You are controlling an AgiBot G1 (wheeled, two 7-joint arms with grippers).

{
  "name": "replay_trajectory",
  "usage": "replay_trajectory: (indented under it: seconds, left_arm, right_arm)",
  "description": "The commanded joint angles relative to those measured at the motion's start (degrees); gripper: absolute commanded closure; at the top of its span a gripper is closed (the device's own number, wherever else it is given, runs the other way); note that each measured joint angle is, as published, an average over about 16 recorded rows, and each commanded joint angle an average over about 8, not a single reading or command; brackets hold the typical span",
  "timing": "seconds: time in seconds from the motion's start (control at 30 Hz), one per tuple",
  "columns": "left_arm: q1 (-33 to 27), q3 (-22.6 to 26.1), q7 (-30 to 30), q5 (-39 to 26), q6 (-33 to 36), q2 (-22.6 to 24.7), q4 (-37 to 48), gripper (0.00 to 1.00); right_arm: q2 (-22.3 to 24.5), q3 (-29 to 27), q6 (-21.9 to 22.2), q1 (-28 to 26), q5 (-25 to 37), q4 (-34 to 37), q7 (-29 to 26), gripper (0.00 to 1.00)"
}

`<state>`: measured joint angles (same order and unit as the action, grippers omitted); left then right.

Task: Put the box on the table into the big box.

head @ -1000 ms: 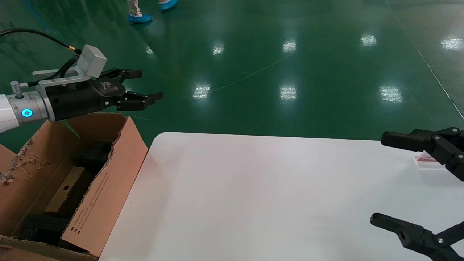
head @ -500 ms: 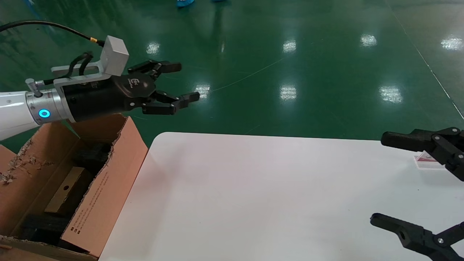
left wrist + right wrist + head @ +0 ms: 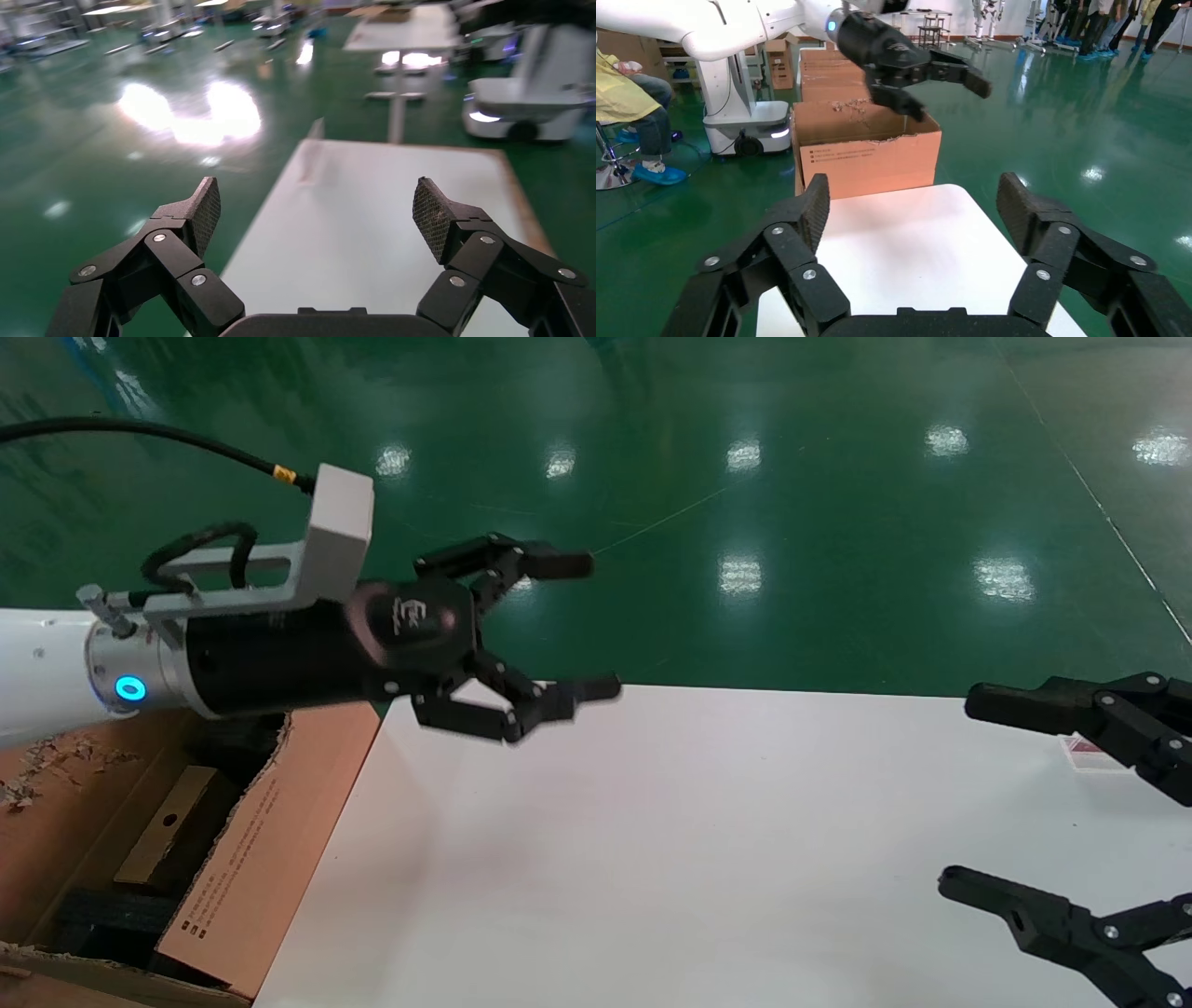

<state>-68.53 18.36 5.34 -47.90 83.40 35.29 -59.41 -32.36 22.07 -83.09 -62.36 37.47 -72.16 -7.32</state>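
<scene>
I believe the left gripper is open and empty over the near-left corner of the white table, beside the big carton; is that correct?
Not quite: the left gripper is open and empty, but it hangs over the far-left corner of the table, not the near one, beside the big carton. The head view shows this.

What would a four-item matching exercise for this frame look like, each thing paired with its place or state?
Things:
1. left gripper
2. right gripper
3. big box
4. table

Places or states:
A. stands on the floor beside the table's left edge, torn flaps, dark padding inside
B. open, empty, in the air over the table's far left corner
C. white top with a rounded corner
D. open, empty, over the table's right side

Pairs: 1-B, 2-D, 3-A, 4-C
</scene>
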Motion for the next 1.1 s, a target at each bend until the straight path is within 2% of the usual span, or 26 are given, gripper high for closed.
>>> replay_trajectory:
  seconds: [0.03, 0.3, 0.53, 0.57, 0.6, 1.1]
  left_arm:
    - [1.6, -0.5, 1.2, 1.3, 0.5, -0.1, -3.2, 0.0]
    - [7.0, -2.3, 5.3, 6.0, 2.3, -0.3, -14.3, 0.0]
    - [8.4, -2.8, 6.1, 7.4, 2.8, -0.3, -17.2, 0.0]
    - [8.3, -2.8, 6.0, 7.3, 2.8, -0.3, -17.0, 0.0]
    - [8.2, -2.8, 6.0, 7.2, 2.7, -0.3, -16.7, 0.0]
    - [7.3, -2.5, 5.5, 6.4, 2.4, -0.3, -14.8, 0.0]
  right_arm:
    - [0.0, 0.0, 0.0, 0.0, 0.0, 0.0, 0.0, 0.65]
    - [0.0, 0.0, 0.0, 0.0, 0.0, 0.0, 0.0, 0.62]
    - [0.0, 0.0, 0.0, 0.0, 0.0, 0.0, 0.0, 0.09]
    - [0.0, 0.0, 0.0, 0.0, 0.0, 0.0, 0.0, 0.02]
    - [0.0, 0.0, 0.0, 0.0, 0.0, 0.0, 0.0, 0.0]
    - [0.0, 0.0, 0.0, 0.0, 0.0, 0.0, 0.0, 0.0]
